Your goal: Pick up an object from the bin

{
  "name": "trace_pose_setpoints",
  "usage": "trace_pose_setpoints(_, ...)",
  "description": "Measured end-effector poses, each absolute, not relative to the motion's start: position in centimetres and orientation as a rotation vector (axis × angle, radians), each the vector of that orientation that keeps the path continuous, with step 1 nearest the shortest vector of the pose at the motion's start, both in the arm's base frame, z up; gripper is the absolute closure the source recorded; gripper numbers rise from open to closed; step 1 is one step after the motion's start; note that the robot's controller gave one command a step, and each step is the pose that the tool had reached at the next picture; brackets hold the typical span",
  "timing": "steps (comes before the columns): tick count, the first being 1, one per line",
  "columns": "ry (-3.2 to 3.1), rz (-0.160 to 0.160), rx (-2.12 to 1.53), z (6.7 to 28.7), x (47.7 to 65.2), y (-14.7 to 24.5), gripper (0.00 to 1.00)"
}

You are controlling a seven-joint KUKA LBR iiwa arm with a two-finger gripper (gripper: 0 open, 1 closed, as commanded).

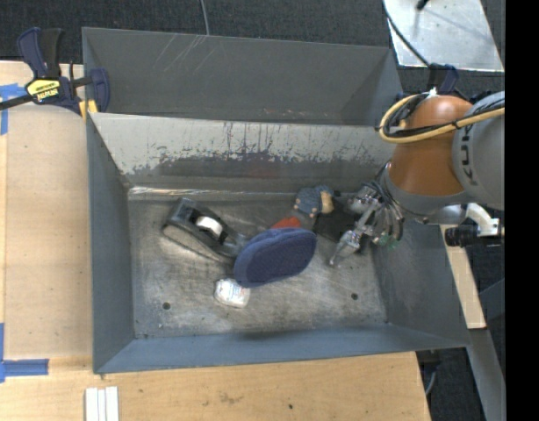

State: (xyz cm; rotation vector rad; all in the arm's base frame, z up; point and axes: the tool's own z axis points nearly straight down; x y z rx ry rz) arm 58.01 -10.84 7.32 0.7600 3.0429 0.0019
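Observation:
My gripper [355,233] hangs low at the right end of the bin, just above the floor. Right beside it on the left lies a black block [329,223], with a small blue and tan toy figure [312,202] behind that. A dark blue oval pad [274,257] rests in the middle of the bin, left of the gripper, and a red-orange thing [291,224] peeks out behind its upper edge. I see nothing held in the gripper.
A black and grey tape dispenser [197,225] lies at the left of the bin floor. A crumpled silver-white wad [233,294] sits in front of the blue pad. The arm with its orange cover leans in over the right wall.

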Motion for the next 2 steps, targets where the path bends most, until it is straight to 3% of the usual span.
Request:
trace_pose_setpoints(1,3.045,0.000,0.754,7.50,58.14,-10.86,0.00)
trace_pose_setpoints(2,3.029,-0.001,0.753,7.91,58.56,-11.06,1.00)
